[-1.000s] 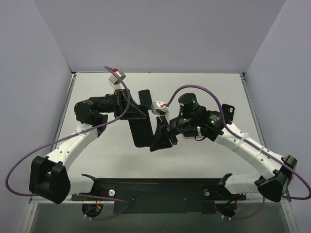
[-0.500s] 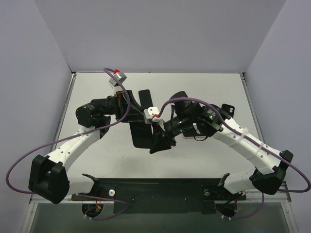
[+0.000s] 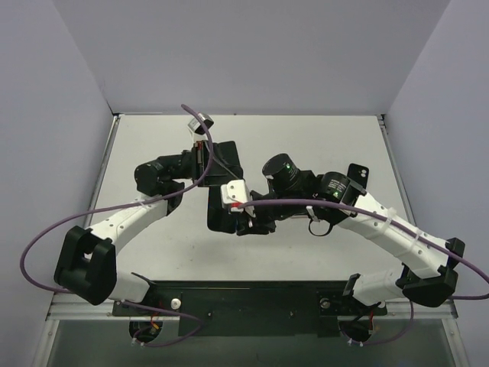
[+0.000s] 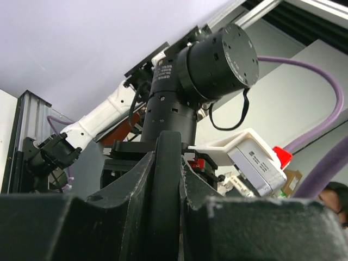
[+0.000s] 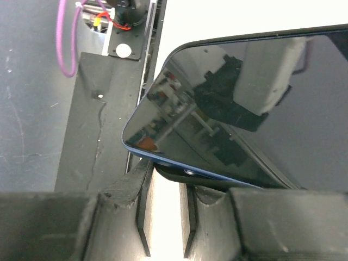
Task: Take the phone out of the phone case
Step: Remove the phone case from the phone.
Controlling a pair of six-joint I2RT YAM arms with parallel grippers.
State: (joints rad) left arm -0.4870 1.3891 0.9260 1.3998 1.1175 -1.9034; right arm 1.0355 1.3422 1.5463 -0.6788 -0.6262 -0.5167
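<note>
The phone (image 5: 244, 103) is found over the middle of the table (image 3: 328, 138), held between the two arms, its dark glossy screen turned up toward the right wrist camera. At the near corner its blue rim is seen standing just off the black phone case (image 5: 185, 175). Whether the rest of the phone is seated in the case cannot be told. The right gripper (image 5: 167, 179) is set to a narrow slit, and the case's corner lip is pinched between its fingertips, with white table showing through the gap below. The left gripper (image 4: 166, 163) is closed tight on a thin, rounded black edge of the case at the far end. Beyond it, the left wrist view is filled by the right arm's black wrist (image 4: 212, 60).
</note>
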